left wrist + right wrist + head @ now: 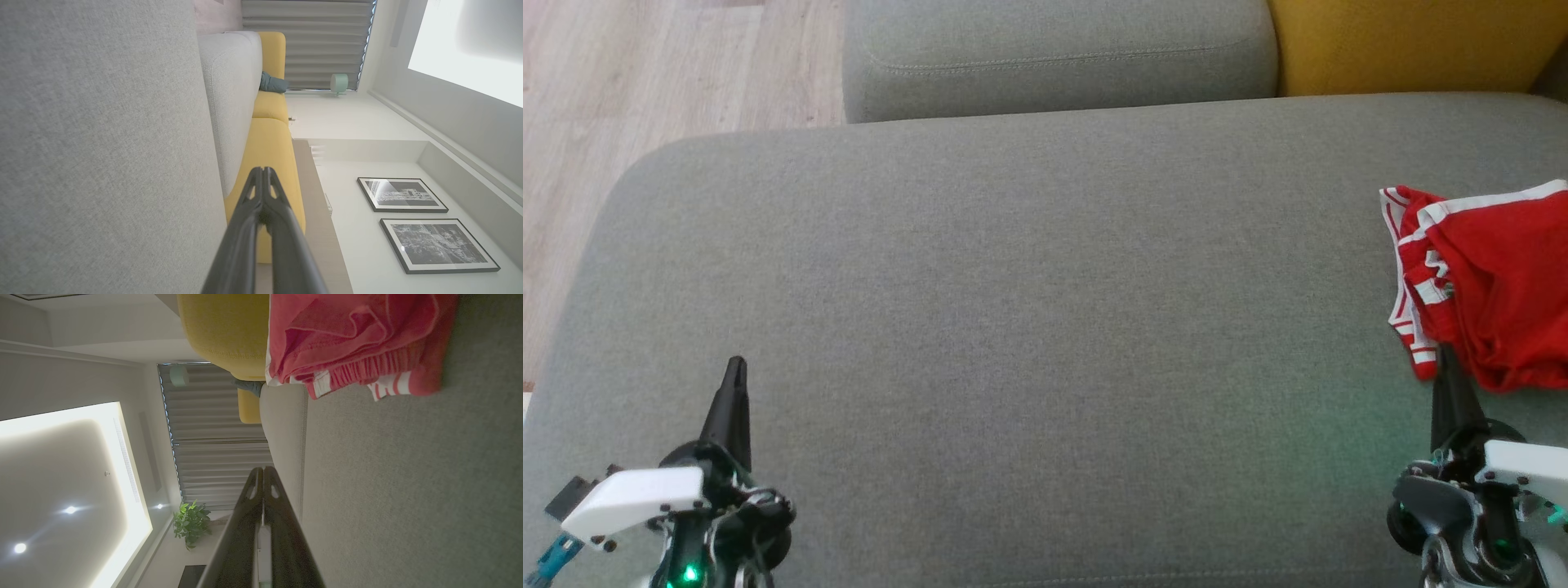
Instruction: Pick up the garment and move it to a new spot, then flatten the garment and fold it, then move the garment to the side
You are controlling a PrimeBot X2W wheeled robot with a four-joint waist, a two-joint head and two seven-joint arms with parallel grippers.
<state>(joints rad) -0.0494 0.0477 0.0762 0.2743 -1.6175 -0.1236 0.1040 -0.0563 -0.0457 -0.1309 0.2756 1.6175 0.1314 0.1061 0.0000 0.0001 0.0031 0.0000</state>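
The garment (pixel 1490 282), red shorts with white stripes, lies loosely folded at the right edge of the grey sofa seat (pixel 1013 310) and runs out of the head view. In the right wrist view the garment (pixel 351 339) lies folded ahead of the fingers. My right gripper (pixel 1445 359) is shut and empty, its tip just at the garment's near edge; whether it touches the cloth I cannot tell. Its fingers (pixel 263 477) meet with nothing between them. At the lower left, my left gripper (pixel 737 365) is shut and empty above bare seat; its fingers (pixel 263 175) are pressed together.
A grey sofa back cushion (pixel 1054 57) lies beyond the seat, with a yellow cushion (pixel 1413 45) at the far right. Wooden floor (pixel 645 82) shows past the seat's left edge.
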